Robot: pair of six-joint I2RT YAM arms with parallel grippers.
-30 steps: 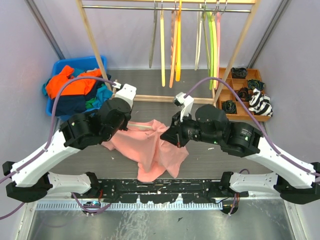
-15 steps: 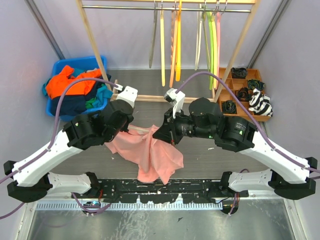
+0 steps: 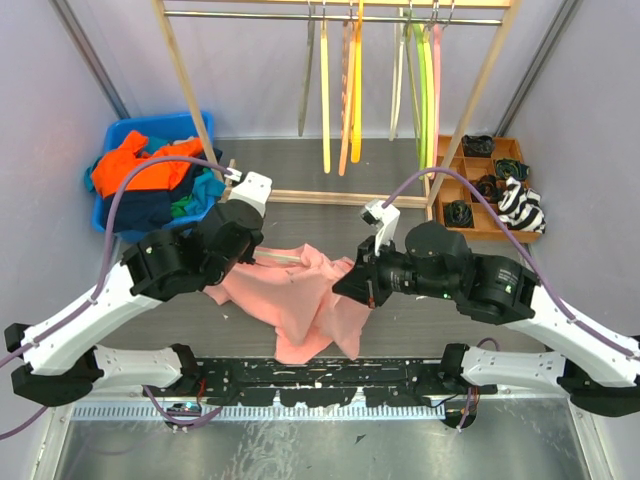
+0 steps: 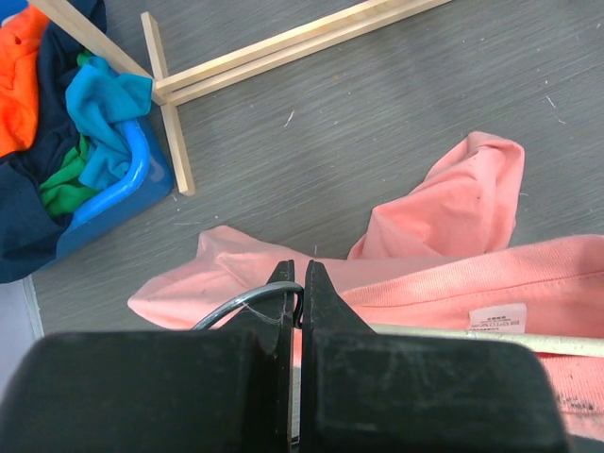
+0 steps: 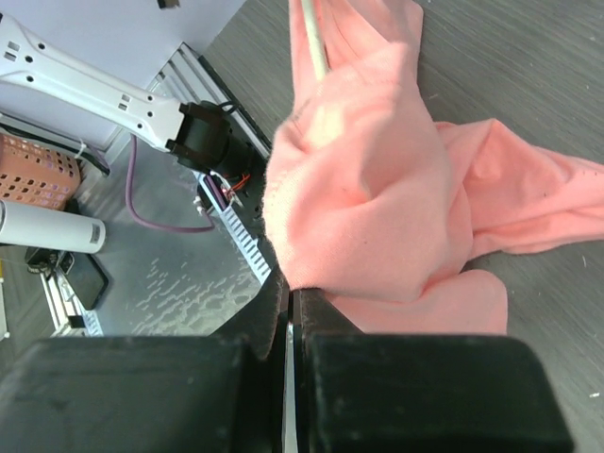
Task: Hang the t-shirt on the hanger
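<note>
Salmon-pink cotton, the t-shirt [image 3: 300, 305] hangs crumpled above the grey bench [image 3: 275, 165] between the two arms, with one fold raised toward the right arm. The hanger [image 4: 453, 332] is already partly inside it: in the left wrist view its pale arm goes in at the collar, just beside the white label [image 4: 497, 314], and the rest is hidden by cloth. The left tool [image 4: 297, 278] has its fingers pressed together on the thin wire hook [image 4: 247, 304] and holds the hanger well above the bench. The right tool [image 5: 288, 294] is also pressed together and pinches a bunch of the pink cloth, which bulges in front of it; a piece of the pale hanger arm shows above this bunch in the right wrist view. I judge that the step in hand is the dressing of the hanger: one side seems started, but the shirt does not yet sit on both shoulders. The next move, I think, calls for the right tool to open and let go of its cloth while the left one keeps the hook steady, because so slim a wire could turn in the grip. Further out, a blue bin [image 3: 105, 215] with orange and dark clothes stands at the left, a wooden rack [image 3: 330, 197] with coloured hangers [image 3: 355, 90] stands behind, and a wooden tray [image 3: 480, 236] of small dark items is at the right.
</note>
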